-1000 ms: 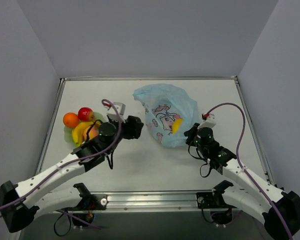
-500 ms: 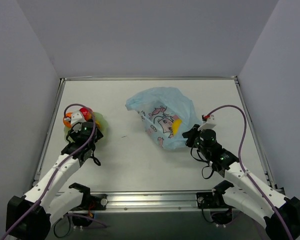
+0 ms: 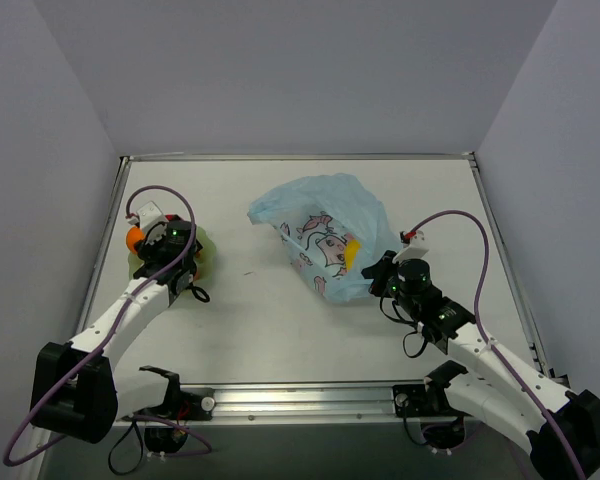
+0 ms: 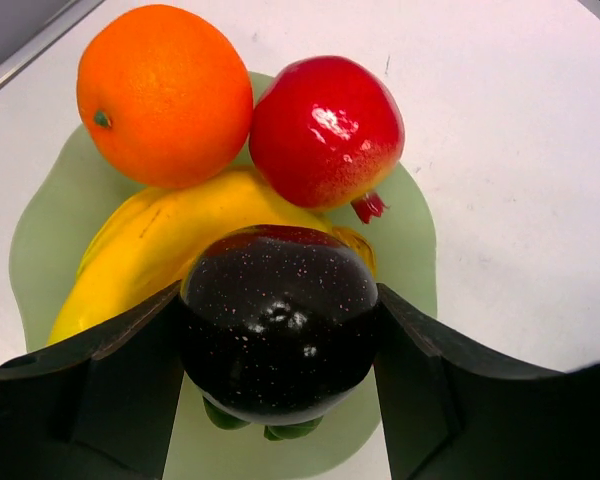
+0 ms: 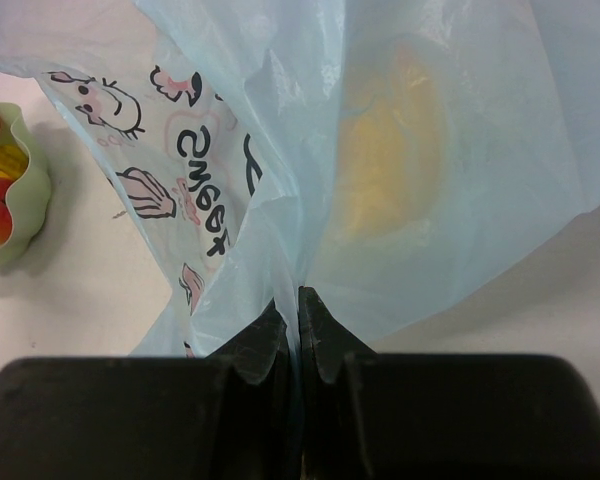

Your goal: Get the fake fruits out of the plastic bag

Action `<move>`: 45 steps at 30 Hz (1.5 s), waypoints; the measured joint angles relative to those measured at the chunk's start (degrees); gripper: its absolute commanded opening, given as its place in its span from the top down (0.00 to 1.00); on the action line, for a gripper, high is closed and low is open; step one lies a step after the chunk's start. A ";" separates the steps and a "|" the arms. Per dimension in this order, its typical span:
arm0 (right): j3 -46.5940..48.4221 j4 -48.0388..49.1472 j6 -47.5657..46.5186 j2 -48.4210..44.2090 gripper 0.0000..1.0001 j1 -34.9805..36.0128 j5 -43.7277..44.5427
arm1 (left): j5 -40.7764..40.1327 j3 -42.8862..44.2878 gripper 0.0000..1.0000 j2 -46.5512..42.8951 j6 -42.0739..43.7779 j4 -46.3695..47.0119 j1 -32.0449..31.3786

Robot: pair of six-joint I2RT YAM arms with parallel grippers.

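Note:
My left gripper (image 4: 278,345) is shut on a dark purple round fruit (image 4: 278,295) with green leaves and holds it just over the pale green plate (image 4: 405,245). On the plate lie an orange ball (image 4: 165,95), a red apple-like fruit (image 4: 325,130) and a yellow banana-like piece (image 4: 150,250). From above, this gripper (image 3: 172,265) covers most of the plate (image 3: 206,250). My right gripper (image 5: 298,300) is shut on a fold of the light-blue plastic bag (image 5: 280,150). A yellow fruit (image 5: 395,150) shows through the bag. The bag (image 3: 325,220) sits at centre right of the table.
The table's raised metal rim (image 3: 300,157) runs along the back and sides. Grey walls stand on three sides. Purple cables loop over both arms. The plate's edge shows at the left of the right wrist view (image 5: 20,180).
My left arm has swung from beside the bag leftward to over the plate. The bag's open top has shifted a little to the left. My right gripper has kept its grip.

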 measured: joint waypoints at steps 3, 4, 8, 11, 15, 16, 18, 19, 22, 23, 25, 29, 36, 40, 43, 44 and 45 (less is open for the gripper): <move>-0.02 0.00 0.00 -0.02 1.00 0.00 0.00 | -1.33 0.07 0.49 0.46 -0.11 0.61 0.28; -0.02 0.00 0.00 -0.02 1.00 0.00 0.00 | -1.62 0.07 0.45 0.55 -0.15 0.68 0.28; -0.02 -0.04 0.00 -0.07 1.00 0.00 0.00 | -2.43 0.07 0.31 0.66 -0.22 0.85 0.31; -0.02 -0.28 0.00 -0.44 1.00 0.00 0.02 | -2.47 0.07 0.21 0.61 -0.37 1.01 0.33; -0.02 -0.85 0.00 -1.49 1.00 0.00 0.07 | -2.47 0.00 0.12 -0.22 -0.90 0.92 0.33; -0.02 -1.09 0.00 -1.75 1.00 0.00 0.07 | -2.45 -0.04 0.11 -0.66 -1.05 0.92 0.33; -0.02 -1.79 0.00 -2.29 1.00 0.00 0.09 | -2.45 -0.33 0.11 -1.84 -1.22 0.92 0.33; -0.02 -2.10 0.00 -2.51 1.00 0.00 0.20 | -2.40 -0.48 0.12 -2.51 -1.25 0.90 0.33; -0.02 -3.28 0.00 -3.30 1.00 0.00 0.74 | -1.62 -0.63 0.18 -4.57 -1.25 0.79 0.13; -0.02 -3.65 0.00 -3.65 1.00 0.00 0.92 | -1.29 -0.63 0.21 -5.22 -1.22 0.79 -0.24; -0.02 -4.22 0.04 -4.39 1.00 0.00 1.27 | -0.66 -0.66 0.25 -6.62 -1.20 0.79 -2.08; 0.00 -5.88 0.24 -5.90 1.00 0.00 2.27 | 0.44 -0.66 0.34 -9.11 -0.42 1.36 -13.18; 0.00 -9.73 1.60 -9.60 1.00 0.00 5.92 | 7.74 0.07 0.37 -6.25 4.39 8.96 -30.36; 0.00 -12.72 3.08 -12.02 1.00 0.00 8.09 | 16.41 4.50 0.37 2.27 8.33 14.10 -34.60; 0.00 -15.08 4.55 -12.63 1.00 0.00 9.40 | 22.49 8.07 0.38 8.11 10.80 17.40 -35.85; 0.00 -15.87 4.96 -12.63 1.00 0.00 9.77 | 24.24 9.27 0.38 9.90 11.52 18.18 -36.09; 0.00 -16.63 5.44 -12.63 1.00 0.00 10.10 | 26.03 10.49 0.38 11.61 12.26 18.91 -36.22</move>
